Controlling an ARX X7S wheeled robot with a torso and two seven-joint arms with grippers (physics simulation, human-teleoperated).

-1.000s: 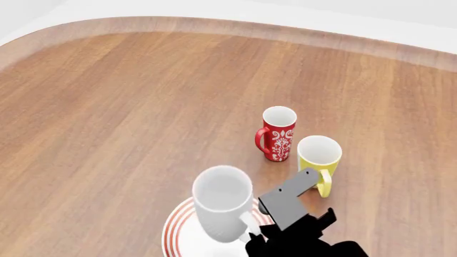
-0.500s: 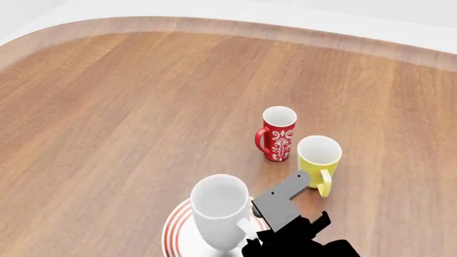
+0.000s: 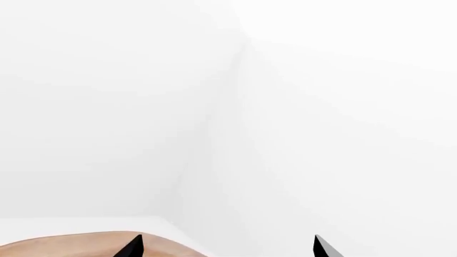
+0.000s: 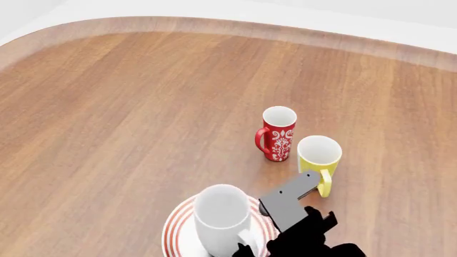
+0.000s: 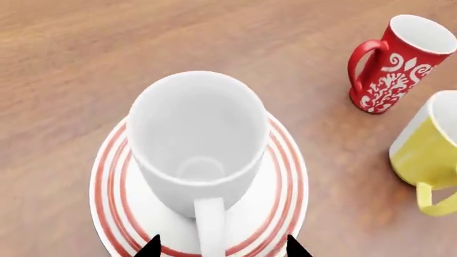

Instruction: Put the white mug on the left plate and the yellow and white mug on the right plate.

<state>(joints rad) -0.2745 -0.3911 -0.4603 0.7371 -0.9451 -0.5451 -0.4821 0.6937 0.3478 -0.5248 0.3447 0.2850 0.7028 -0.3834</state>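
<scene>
The white mug (image 4: pixel 222 214) (image 5: pixel 196 144) stands upright on a red-ringed plate (image 4: pixel 177 226) (image 5: pixel 111 187) at the table's near edge. I cannot tell whether it is the left plate or the right plate; no other plate is in view. My right gripper (image 5: pixel 221 247) is open, its fingertips wide on either side of the mug's handle (image 5: pixel 210 227) without touching it. The yellow and white mug (image 4: pixel 319 156) (image 5: pixel 428 155) stands on bare table to the right of the plate. My left gripper (image 3: pixel 227 247) is open, holds nothing and faces a white wall.
A red mug (image 4: pixel 279 134) (image 5: pixel 396 59) with white ornament stands just behind and left of the yellow one, nearly touching it. The right arm's grey wrist (image 4: pixel 291 206) hangs close in front of the yellow mug. Wooden table (image 4: pixel 128 107) stretches to a curved far edge.
The white mug has come down from above the plate and now rests on it. The right gripper went down with it, and its fingers now stand clear of the handle.
</scene>
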